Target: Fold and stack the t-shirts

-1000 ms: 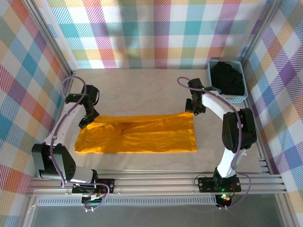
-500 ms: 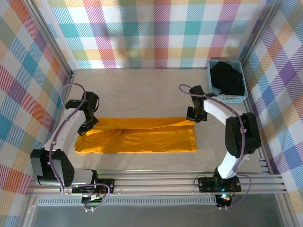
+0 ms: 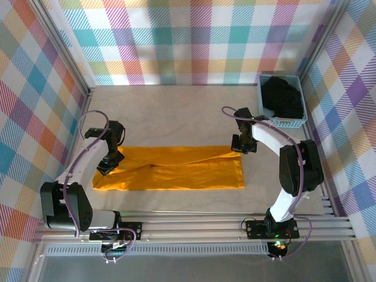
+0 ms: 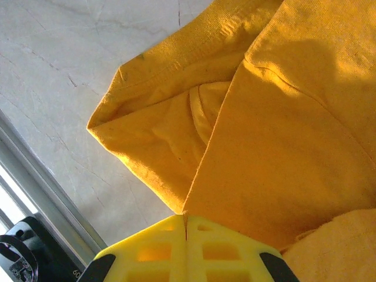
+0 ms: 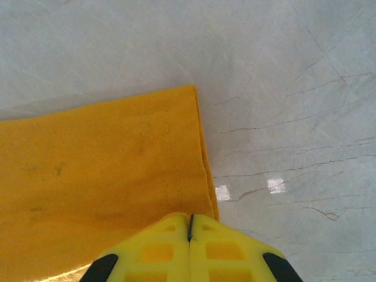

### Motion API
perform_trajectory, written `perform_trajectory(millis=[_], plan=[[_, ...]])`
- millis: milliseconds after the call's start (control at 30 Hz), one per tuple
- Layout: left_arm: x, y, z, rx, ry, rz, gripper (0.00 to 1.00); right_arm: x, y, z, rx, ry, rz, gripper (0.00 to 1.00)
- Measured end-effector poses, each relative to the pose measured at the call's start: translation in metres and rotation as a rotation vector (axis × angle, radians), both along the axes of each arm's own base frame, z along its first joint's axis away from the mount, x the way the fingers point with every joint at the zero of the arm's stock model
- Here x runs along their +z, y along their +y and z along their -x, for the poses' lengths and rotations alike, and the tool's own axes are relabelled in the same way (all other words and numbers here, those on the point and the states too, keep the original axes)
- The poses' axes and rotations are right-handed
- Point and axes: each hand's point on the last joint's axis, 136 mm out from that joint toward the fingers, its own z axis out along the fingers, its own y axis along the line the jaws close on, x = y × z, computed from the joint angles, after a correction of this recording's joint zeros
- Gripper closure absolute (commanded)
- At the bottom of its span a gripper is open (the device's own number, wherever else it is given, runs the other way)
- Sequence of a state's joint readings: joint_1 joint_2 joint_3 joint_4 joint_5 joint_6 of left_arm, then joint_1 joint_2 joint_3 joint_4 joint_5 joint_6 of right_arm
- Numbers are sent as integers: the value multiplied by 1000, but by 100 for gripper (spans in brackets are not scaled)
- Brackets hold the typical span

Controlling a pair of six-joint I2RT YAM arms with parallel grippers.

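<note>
**Both grippers pinch the front edge of the shirt's upper layer, and the grip looks thin**

The shirt [image 3: 176, 175] lies as a wide orange band on the table [image 3: 176, 111], in front of both arms. The left gripper [image 3: 106, 166] has its fingers pressed together on the left end of the upper layer's front edge, beside the sleeve. The right gripper [image 3: 241, 147] is clamped in the same way on the upper layer's front right corner, at the hem. The black garment [image 3: 282, 97] sits in the basket [image 3: 284, 124] at the far right, well apart from the shirt.

I think the main risk is a slip. Each gripper seems to hold only a little cloth at its tips, so a quick pull could draw the edge out on one side and the fold would land crooked. If the two arms do not move evenly, the edge between them can sag and wrinkle. On the left the sleeve is bunched under the upper layer, and it may get folded in untidily.

In the wrist views the fingers cover the place where the cloth enters, so I cannot tell how many layers each one holds. From above, the grippers hide both corners. The black garment is only a dark heap, and its shape cannot be made out.
</note>
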State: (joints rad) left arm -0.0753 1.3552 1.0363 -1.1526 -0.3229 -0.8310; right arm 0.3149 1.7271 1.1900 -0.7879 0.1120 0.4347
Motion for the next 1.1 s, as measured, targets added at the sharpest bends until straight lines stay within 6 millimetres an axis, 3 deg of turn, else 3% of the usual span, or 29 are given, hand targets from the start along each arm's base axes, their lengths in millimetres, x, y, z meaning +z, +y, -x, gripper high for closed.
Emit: perform_trajectory(millis=[100, 300, 467, 600, 833, 1100], plan=[[0, 0, 0, 1, 0, 1, 100, 0, 0, 1, -3, 4, 1, 96], [-7, -3, 6, 14, 20, 20, 100, -2, -2, 8, -21, 30, 6, 73], [-12, -4, 10, 17, 42, 24, 100, 5, -4, 13, -41, 32, 3, 68], [-16, -4, 10, 18, 59, 22, 100, 13, -3, 14, -58, 18, -12, 69], [-17, -6, 11, 22, 63, 37, 100, 14, 13, 6, -72, 38, -86, 81], [-16, -14, 16, 55, 79, 84, 100, -21, 28, 5, -81, 147, -135, 84]])
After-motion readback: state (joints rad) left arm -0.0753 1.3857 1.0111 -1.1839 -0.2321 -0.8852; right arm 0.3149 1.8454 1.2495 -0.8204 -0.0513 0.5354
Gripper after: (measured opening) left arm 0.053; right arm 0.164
